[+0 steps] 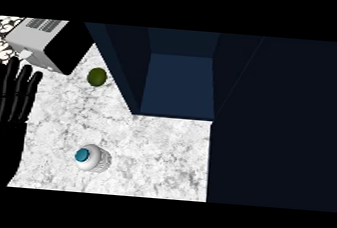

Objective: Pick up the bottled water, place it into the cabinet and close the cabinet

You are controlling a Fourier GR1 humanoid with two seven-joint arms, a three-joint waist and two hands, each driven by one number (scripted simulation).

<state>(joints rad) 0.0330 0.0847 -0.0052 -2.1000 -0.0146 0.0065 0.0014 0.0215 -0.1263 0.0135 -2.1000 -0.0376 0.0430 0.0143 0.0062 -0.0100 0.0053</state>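
One left hand (5, 108) — fingers straight, empty.

You have a white marble counter (154, 145) under everything. At its far left corner sits a light grey toaster, turned at an angle, its dark side facing the counter. Just right of the toaster's near corner lies a small green lime (96, 77), apart from it.

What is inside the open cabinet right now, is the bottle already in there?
The cabinet shows only a bare blue interior; its dark upper recess cannot be made out. The bottled water stands on the counter, blue cap up. Only the left hand shows, open.
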